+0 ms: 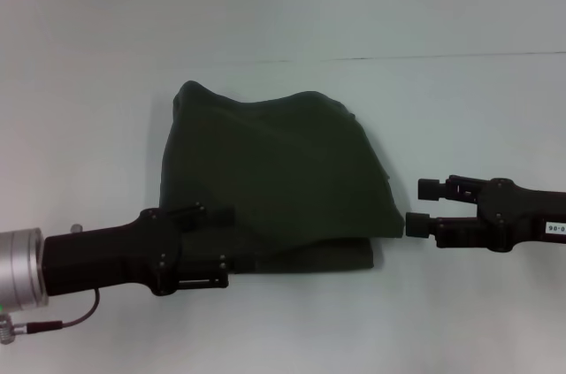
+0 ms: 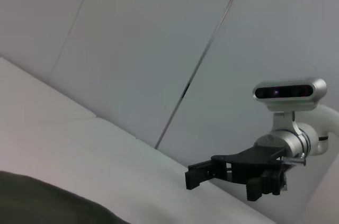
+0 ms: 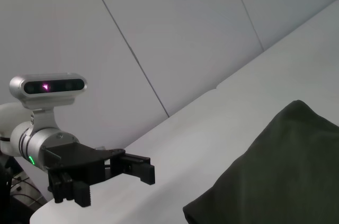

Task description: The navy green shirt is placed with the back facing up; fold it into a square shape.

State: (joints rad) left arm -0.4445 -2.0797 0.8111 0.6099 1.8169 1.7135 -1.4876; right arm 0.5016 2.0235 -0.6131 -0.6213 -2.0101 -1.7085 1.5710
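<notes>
1. Head view: the shirt [image 1: 274,184] is lying mid-table [image 1: 460,126] as a bulky folded bundle, its far edge humped and uneven, a lower layer peeking out along the near edge. The left gripper [image 1: 225,246] is hovering at the near-left corner, overlapping the cloth; its fingers seem spread apart and holding nothing, though contact with the cloth is unclear. The right gripper [image 1: 423,208] is sitting just beside the shirt's right edge, jaws wide, empty.

2. Left wrist view: only a dark strip of shirt [image 2: 47,203] is showing, with the right gripper [image 2: 222,179] across the table, fingers parted and nothing between them.

3. Right wrist view: the shirt's [image 3: 275,171] raised corner is filling the foreground; the left gripper [image 3: 114,173] is facing it, looking open and empty.

4. Risk, as I judge it: the layers are sitting loosely, so a pinch catching only the top layer could be dragging the fold apart, and the humped far edge could be leaving the result lopsided rather than square.
</notes>
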